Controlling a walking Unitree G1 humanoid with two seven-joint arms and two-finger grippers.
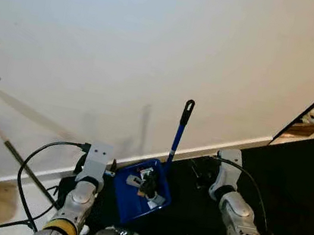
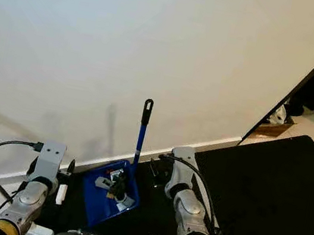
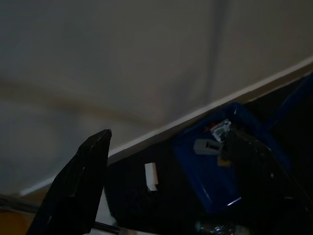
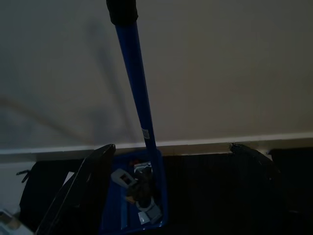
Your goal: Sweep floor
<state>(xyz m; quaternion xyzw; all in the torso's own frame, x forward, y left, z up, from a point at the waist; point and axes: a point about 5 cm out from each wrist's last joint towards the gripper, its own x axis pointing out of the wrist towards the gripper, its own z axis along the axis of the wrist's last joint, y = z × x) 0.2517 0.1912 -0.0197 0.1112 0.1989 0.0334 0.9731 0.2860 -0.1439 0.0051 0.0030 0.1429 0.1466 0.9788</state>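
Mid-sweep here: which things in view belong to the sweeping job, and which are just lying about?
For the job:
- blue dustpan, holding debris
- its upright blue handle
- both open tools, left tool and right tool

Lying about:
- black mat
- small white piece on the floor
- black cable
- baseboard

My head views are bright and sharp; the dustpan handle (image 1: 179, 134) casts a soft shadow toward ten o'clock. Both wrist views are dim, with blurred fingers (image 3: 78, 186).
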